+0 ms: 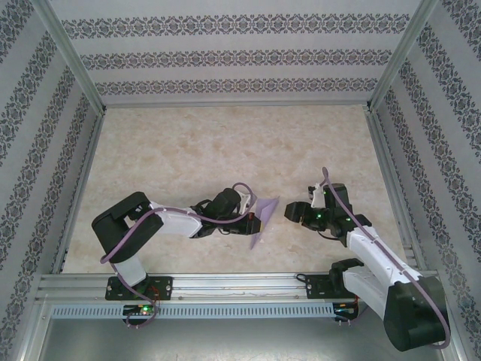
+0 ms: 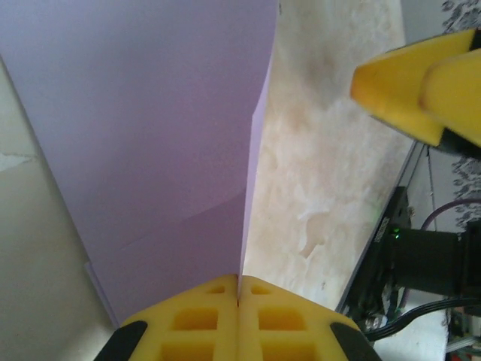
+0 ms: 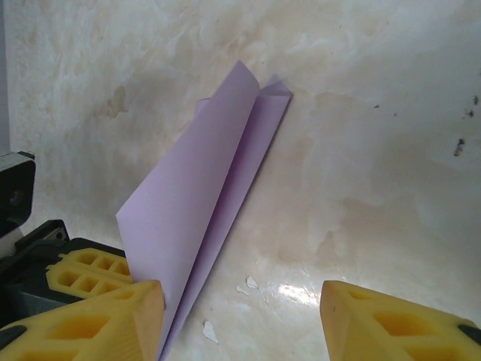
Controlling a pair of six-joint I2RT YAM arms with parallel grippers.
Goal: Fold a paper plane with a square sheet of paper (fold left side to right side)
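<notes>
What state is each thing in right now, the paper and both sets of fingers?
sheet of paper: folded into layers, not lying flat, one edge pinched.
left fingers: shut on the sheet's edge.
right fingers: open, holding nothing, close beside the sheet.

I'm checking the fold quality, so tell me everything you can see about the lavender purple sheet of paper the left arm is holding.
The thin, matte lavender-purple paper is plain and unmarked, folded into a long tapering shape with overlapping layers and sharp creases. It sits over the beige marble-patterned table, towards its near edge. One edge is pinched partway along its length between the shut yellow fingers of the left gripper, and the paper extends past them both ways. Nothing else clearly touches it.
</notes>
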